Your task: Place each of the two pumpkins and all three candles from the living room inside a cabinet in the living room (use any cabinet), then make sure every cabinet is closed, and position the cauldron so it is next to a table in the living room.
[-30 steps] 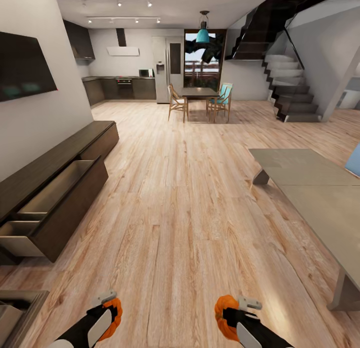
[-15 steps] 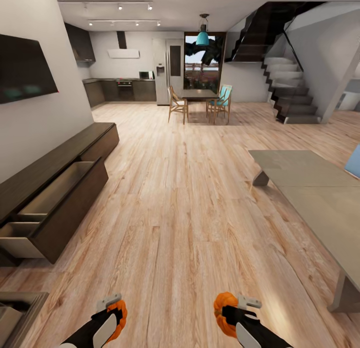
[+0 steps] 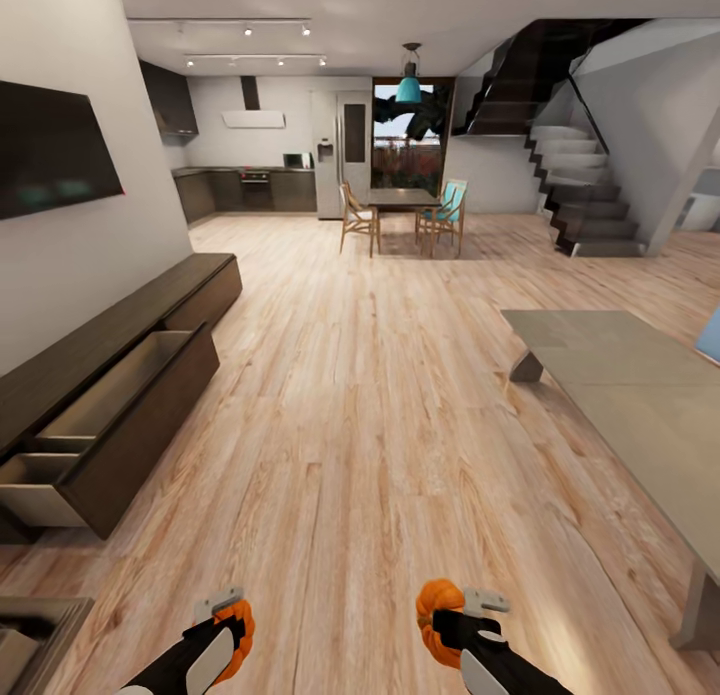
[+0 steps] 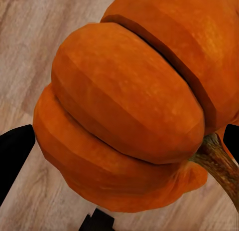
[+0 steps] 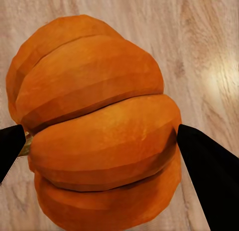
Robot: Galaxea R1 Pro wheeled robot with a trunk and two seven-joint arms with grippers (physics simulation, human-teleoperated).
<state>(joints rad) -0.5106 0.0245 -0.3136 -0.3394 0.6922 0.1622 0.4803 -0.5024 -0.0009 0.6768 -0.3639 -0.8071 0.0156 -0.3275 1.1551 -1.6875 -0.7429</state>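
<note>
Currently, on your far left, the long dark brown cabinet point(image 3: 150, 325) runs along the white wall with a drawer point(image 3: 105, 415) pulled out, its flat front smooth and its inside pale wood. Your left gripper point(image 3: 228, 615) is clamped around a ribbed orange pumpkin point(image 4: 124, 116) with a knobbly brown stem, low over the light plank floor point(image 3: 370, 395). Beside it, your right gripper point(image 3: 462, 615) grips the second pumpkin point(image 5: 99, 126), its black fingers point(image 5: 209, 176) pressing both sides. To your right stands the low table point(image 3: 620, 365), its matte grey top flat and rectangular on slanted legs.
</note>
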